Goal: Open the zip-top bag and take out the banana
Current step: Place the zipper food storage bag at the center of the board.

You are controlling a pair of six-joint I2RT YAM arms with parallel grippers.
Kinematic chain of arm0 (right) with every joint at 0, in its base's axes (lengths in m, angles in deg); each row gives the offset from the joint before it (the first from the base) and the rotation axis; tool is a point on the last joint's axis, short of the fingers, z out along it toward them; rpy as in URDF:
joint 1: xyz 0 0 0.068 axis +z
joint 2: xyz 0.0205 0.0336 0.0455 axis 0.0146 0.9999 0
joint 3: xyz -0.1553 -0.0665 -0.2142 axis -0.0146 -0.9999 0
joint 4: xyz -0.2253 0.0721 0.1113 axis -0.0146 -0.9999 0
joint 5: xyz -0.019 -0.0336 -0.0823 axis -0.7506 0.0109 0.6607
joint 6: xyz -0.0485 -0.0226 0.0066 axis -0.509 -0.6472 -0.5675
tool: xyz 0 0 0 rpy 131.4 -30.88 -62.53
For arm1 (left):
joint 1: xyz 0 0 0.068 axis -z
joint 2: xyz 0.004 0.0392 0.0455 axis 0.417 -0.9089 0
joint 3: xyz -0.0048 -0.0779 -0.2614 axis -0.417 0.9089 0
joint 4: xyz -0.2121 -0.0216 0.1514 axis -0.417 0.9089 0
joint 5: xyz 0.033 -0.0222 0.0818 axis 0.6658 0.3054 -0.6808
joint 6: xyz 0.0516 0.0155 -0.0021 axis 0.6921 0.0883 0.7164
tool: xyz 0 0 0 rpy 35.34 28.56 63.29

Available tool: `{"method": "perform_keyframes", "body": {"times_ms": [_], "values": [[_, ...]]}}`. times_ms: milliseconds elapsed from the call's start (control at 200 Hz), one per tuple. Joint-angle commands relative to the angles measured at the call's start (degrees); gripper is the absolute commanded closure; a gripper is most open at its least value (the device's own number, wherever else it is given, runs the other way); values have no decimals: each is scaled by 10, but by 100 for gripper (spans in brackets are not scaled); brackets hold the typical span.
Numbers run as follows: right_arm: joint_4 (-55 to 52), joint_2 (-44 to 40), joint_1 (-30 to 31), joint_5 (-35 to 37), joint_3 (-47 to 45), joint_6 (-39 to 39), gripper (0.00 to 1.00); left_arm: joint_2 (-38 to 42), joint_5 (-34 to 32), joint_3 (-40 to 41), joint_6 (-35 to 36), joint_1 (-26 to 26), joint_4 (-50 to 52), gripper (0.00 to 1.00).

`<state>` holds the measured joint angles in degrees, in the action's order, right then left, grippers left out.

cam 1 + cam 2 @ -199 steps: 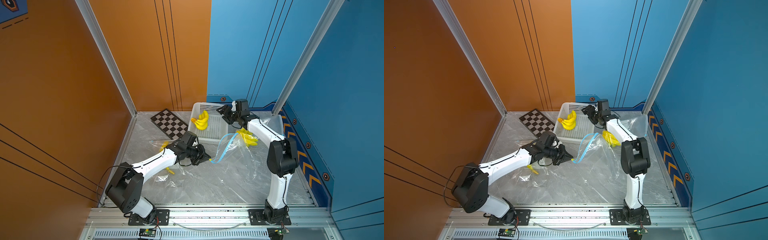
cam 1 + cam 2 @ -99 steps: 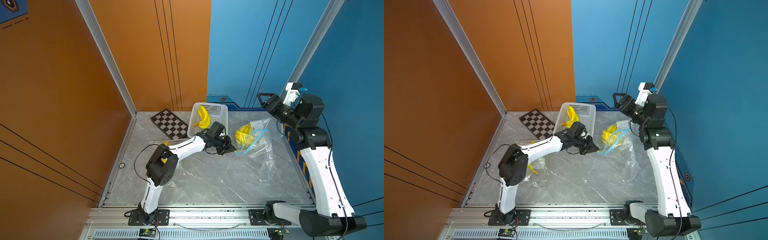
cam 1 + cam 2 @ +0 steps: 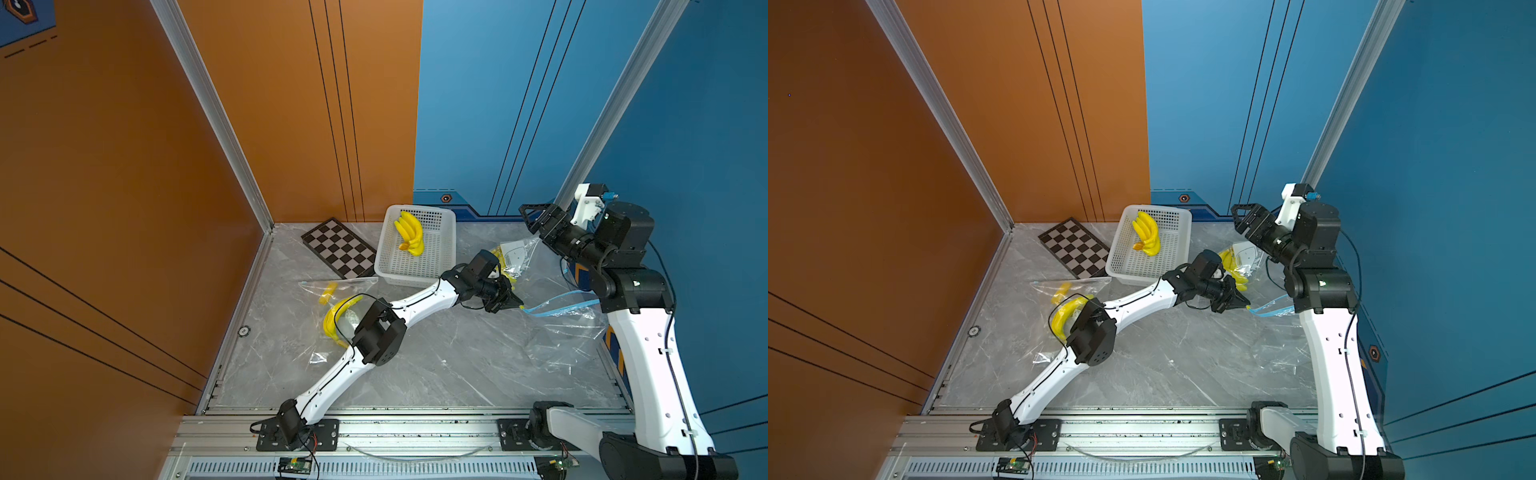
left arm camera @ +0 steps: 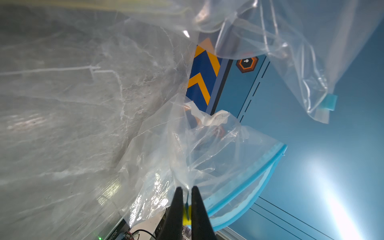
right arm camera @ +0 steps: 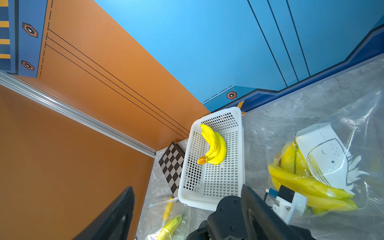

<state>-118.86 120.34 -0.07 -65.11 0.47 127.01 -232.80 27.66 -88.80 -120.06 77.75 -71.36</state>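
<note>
The clear zip-top bag (image 3: 569,324) lies at the right, its blue zip edge (image 3: 557,302) gaping open. Its banana bunch (image 3: 498,254) sits inside at the far end behind a white label, and shows in the right wrist view (image 5: 301,184). My left gripper (image 3: 513,304) is shut on the bag's zip edge by a small yellow tab; the left wrist view shows the fingers (image 4: 187,189) pinching plastic, the blue zip (image 4: 259,172) curving away. My right gripper (image 3: 530,218) hangs high over the bag's far end, open and empty, and its spread jaws (image 5: 187,188) frame the basket.
A white basket (image 3: 409,279) at the back holds another banana bunch (image 3: 409,237). A checkerboard (image 3: 338,247) lies to its left. Under the left arm's elbow lies a second clear bag with a banana (image 3: 337,318) and a small yellow piece (image 3: 328,291).
The right arm rose from beside the basket to high at the right, and its jaws widened. The left gripper, still shut on the bag's edge, moved right and drew the zip edge with it.
</note>
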Motion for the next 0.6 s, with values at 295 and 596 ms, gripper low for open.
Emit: {"method": "perform_keyframes", "body": {"times_ms": [295,596], "values": [[-13,30,14,-10,-2,22,18,70,6,72,52,-26,9,2],[-13,59,51,11,8,29,18,183,-16,190,140,-63,53,2]]}}
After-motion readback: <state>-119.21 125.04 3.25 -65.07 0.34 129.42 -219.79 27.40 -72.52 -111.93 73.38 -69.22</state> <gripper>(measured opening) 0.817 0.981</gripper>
